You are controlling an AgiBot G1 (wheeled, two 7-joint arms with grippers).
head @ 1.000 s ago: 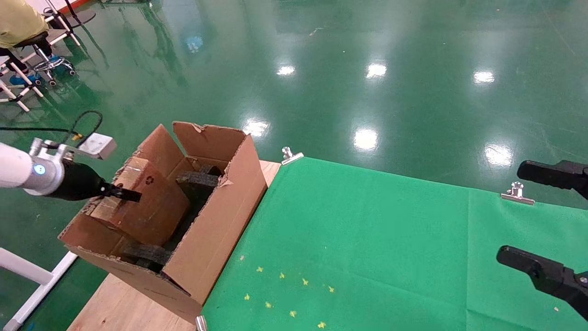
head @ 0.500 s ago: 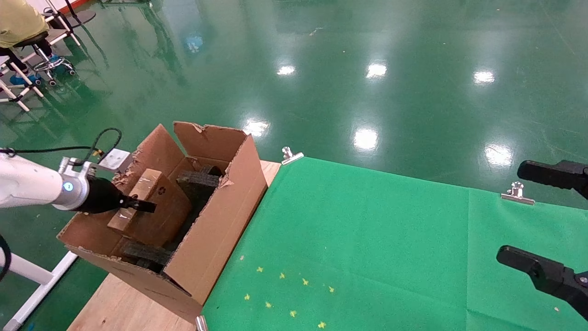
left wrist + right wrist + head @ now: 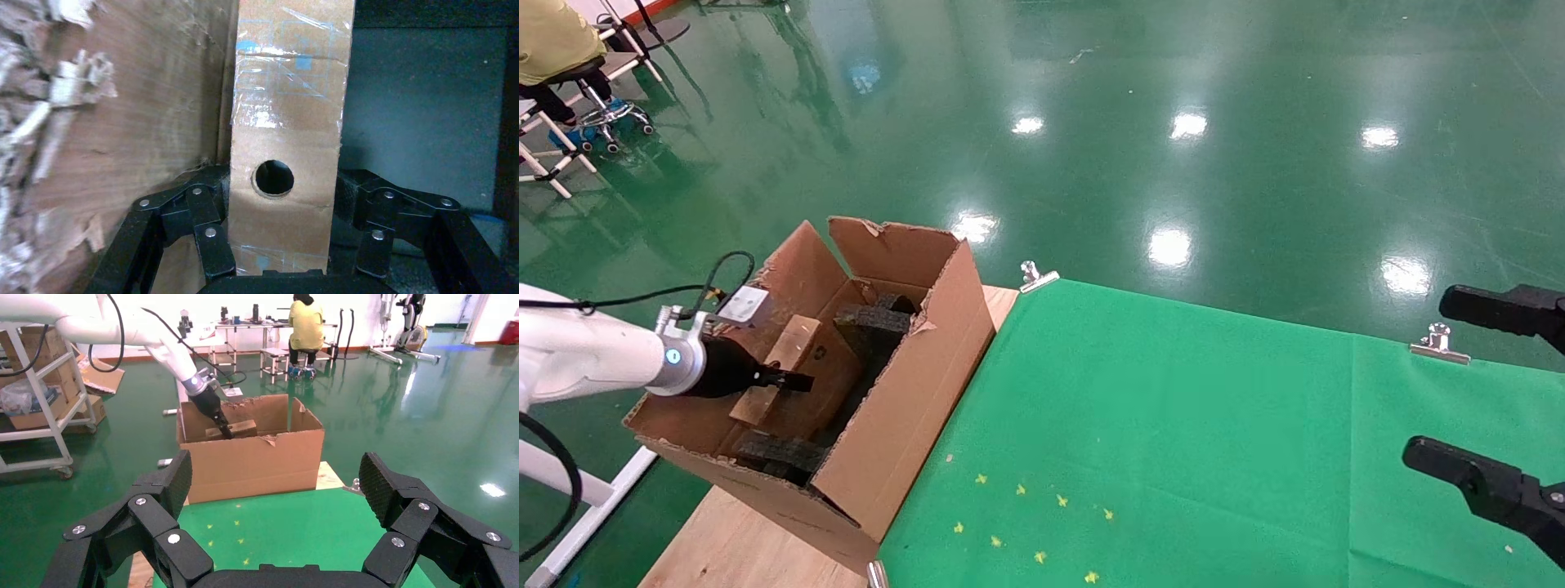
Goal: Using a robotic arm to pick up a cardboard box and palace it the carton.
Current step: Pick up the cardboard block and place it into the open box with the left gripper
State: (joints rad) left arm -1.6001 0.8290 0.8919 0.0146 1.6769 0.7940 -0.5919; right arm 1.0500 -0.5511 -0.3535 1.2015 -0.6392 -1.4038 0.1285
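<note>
The robotic arm, my white and silver left arm (image 3: 592, 355), reaches into the carton (image 3: 911, 392) at the table's left end. Its left gripper (image 3: 782, 380) is shut on the cardboard box (image 3: 801, 359), a slim taped brown box with a recycling mark. In the left wrist view the box (image 3: 287, 116) shows its round hole, with a finger pressed on each side of it, close to the carton's torn wall (image 3: 122, 135). The box sits low inside the carton beside dark foam pieces (image 3: 872, 318). My right gripper (image 3: 1491, 392) is open and empty at the right edge.
A green cloth (image 3: 1173, 441) covers the wooden table, held by metal clips (image 3: 1035, 276). Small yellow marks (image 3: 1026, 523) dot the cloth near the carton. A white frame (image 3: 568, 490) stands left of the table. A seated person (image 3: 304, 324) and shelves are farther off.
My left gripper has moved right and down into the carton with the cardboard box, which now sits lower among the foam. The right arm has not moved.
</note>
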